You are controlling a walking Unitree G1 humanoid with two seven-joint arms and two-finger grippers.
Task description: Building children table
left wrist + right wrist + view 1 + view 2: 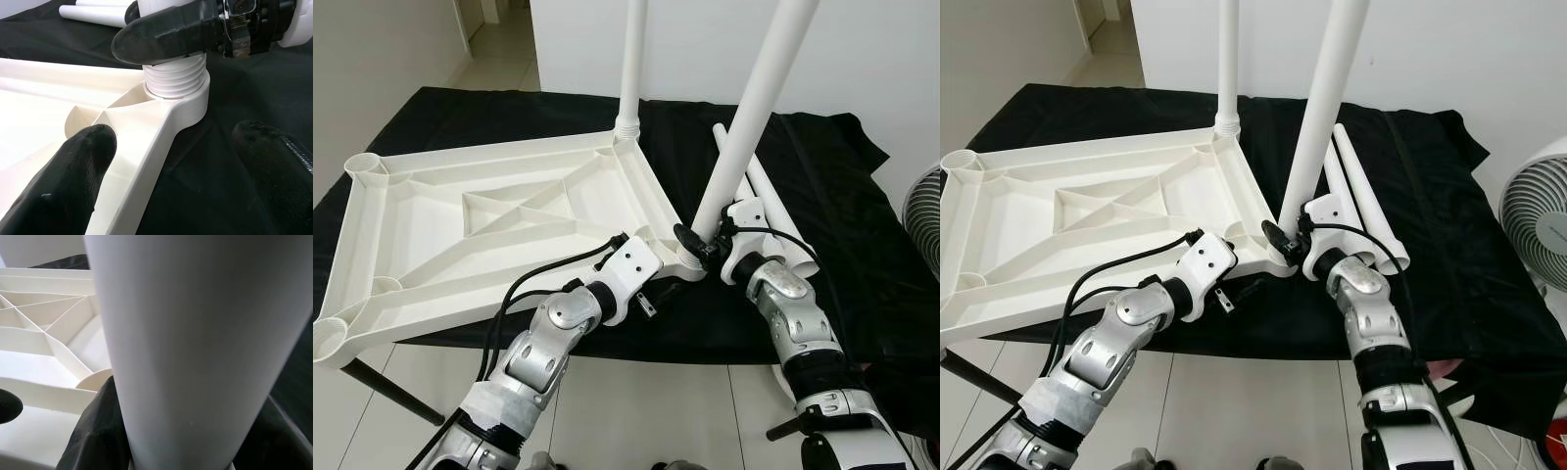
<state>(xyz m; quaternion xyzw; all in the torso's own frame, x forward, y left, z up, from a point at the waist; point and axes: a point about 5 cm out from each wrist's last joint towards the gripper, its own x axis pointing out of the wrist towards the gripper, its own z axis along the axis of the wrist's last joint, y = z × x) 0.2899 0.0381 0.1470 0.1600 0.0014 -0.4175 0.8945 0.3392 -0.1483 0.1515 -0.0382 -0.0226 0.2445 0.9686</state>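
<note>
A black cloth [842,196] covered the surface, which stood on a pale tiled floor before a white wall, with a fan [1540,220] off to the robot's right. On the cloth lay the tabletop [460,220], underside up, its ribs and corner sockets showing. One leg [632,59] stood upright in the far right corner socket. Two spare legs [773,211] lay on the cloth just beyond the right arm.

The second leg [754,108] rose from the near right socket [188,98], leaning up and away to the right instead of standing straight. Its threaded end [176,78] sat in the socket with several thread turns exposed, so it looked only partly screwed home. The right end effector [697,245] was closed on this leg just above the threads. The left end effector [181,161] was open, one finger [73,171] over the tabletop's rim and the other over the cloth, right beside the socket and apparently steadying that corner.

The leg's long axis was tilted off the socket's axis. The coming turns probably depended on the right arm, the one gripping, bringing it upright so that the threads did not cross.
</note>
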